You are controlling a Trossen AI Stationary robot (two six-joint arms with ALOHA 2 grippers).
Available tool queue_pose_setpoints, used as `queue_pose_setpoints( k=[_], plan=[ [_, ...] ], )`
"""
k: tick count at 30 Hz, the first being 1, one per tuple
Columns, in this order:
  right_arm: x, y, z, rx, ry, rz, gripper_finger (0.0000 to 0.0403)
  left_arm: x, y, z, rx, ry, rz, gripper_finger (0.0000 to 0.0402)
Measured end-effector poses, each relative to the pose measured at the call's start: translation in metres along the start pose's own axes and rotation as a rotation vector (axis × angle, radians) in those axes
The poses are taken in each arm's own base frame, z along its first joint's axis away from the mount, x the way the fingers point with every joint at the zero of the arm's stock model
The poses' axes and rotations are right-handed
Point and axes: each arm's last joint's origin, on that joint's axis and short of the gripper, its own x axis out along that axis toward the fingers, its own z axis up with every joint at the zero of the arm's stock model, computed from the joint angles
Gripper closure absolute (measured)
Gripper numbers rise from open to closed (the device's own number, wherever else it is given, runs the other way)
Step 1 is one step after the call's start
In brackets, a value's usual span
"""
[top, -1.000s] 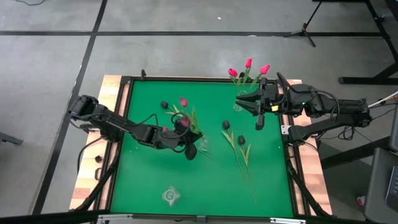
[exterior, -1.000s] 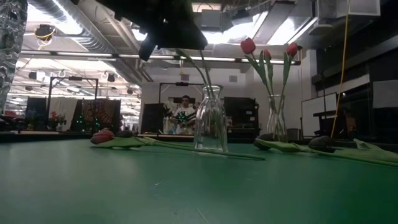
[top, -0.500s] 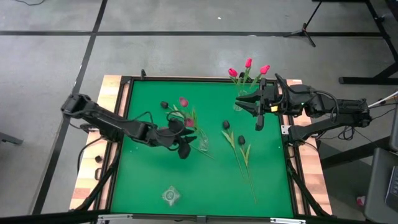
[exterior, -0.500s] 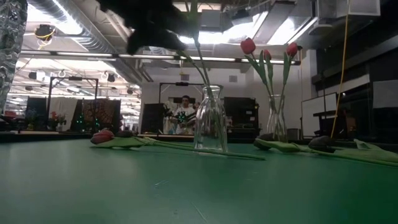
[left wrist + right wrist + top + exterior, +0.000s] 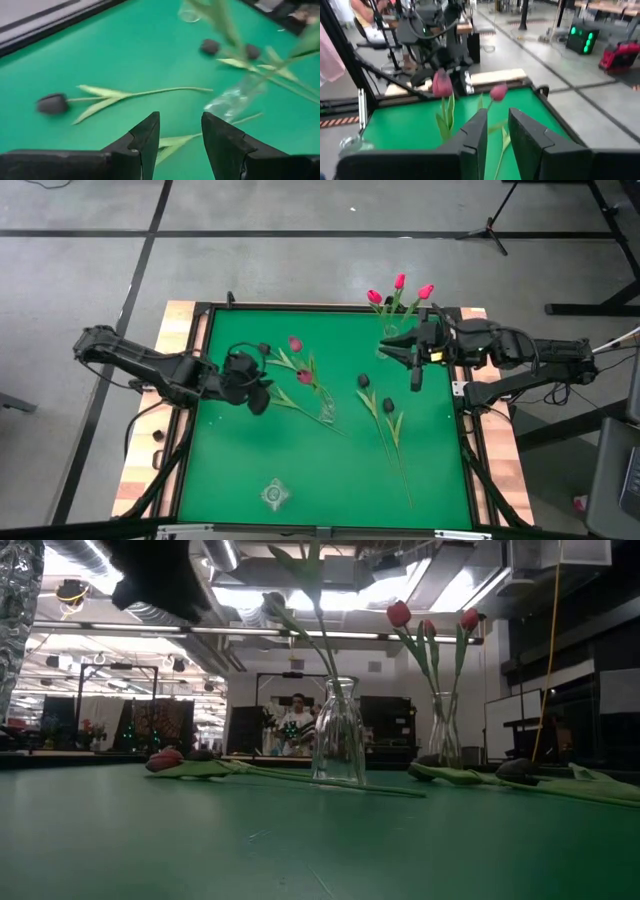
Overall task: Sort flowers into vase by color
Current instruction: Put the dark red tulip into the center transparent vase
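A clear vase (image 5: pixel 326 411) stands mid-table with two mauve-pink tulips (image 5: pixel 305 377) in it, stems in the neck, leaning on the rim (image 5: pixel 338 682). My left gripper (image 5: pixel 255 397) hovers open left of that vase, holding nothing. A second vase (image 5: pixel 386 348) at the far right holds three bright pink-red tulips (image 5: pixel 399 282). A pink tulip (image 5: pixel 295 343) and near-black tulips (image 5: pixel 264 348) (image 5: pixel 363 381) (image 5: pixel 388 405) lie flat on the mat. My right gripper (image 5: pixel 413 367) waits open beside the far-right vase, over the mat's right side.
An empty third vase (image 5: pixel 272 495) stands near the table's near edge. The green mat (image 5: pixel 230 470) sits inside a raised dark frame with wooden borders. The lying tulips' long stems (image 5: pixel 398 450) run toward the near right. A person (image 5: pixel 296 725) sits in the room behind.
My left gripper has drawn back from above the middle vase toward the table's left edge. The mauve-pink tulips stay behind, standing in the vase with their stems and leaves rising free. The right arm has kept still.
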Motion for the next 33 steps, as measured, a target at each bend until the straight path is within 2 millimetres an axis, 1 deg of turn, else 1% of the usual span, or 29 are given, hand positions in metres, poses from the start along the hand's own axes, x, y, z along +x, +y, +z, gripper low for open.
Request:
queue_pose_setpoints(
  k=[3, 5, 10, 13, 17, 20, 23, 28, 33],
  plan=[
    [0.008, 0.002, -0.008, 0.014, 0.065, 0.021, 0.0322, 0.002, 0.003, -0.007, 0.031, 0.046, 0.039, 0.026],
    [0.019, 0.006, -0.019, 0.023, 0.129, 0.059, 0.0322, 0.005, 0.002, -0.012, 0.046, 0.061, 0.039, 0.026],
    [0.047, 0.036, -0.046, -0.023, 0.272, 0.136, 0.0322, 0.011, 0.004, -0.03, 0.071, 0.082, 0.04, 0.0259],
    [0.056, 0.054, -0.056, -0.067, 0.3, 0.135, 0.0322, 0.017, 0.006, -0.044, 0.108, 0.077, 0.031, 0.026],
    [0.058, 0.064, -0.059, -0.113, 0.299, 0.125, 0.0322, 0.027, 0.007, -0.059, 0.303, 0.053, -0.019, 0.026],
    [0.058, 0.064, -0.058, -0.11, 0.294, 0.123, 0.0322, 0.035, 0.009, -0.061, 0.43, 0.024, -0.036, 0.0265],
    [0.058, 0.063, -0.058, -0.11, 0.294, 0.122, 0.0322, 0.045, 0.013, -0.06, 0.502, 0.024, -0.068, 0.0271],
    [0.058, 0.063, -0.058, -0.114, 0.294, 0.123, 0.0322, 0.063, 0.025, -0.051, 0.579, 0.083, -0.109, 0.0276],
    [0.057, 0.063, -0.058, -0.115, 0.296, 0.123, 0.0322, 0.083, 0.031, -0.047, 0.624, 0.163, -0.18, 0.0276]
  ],
)
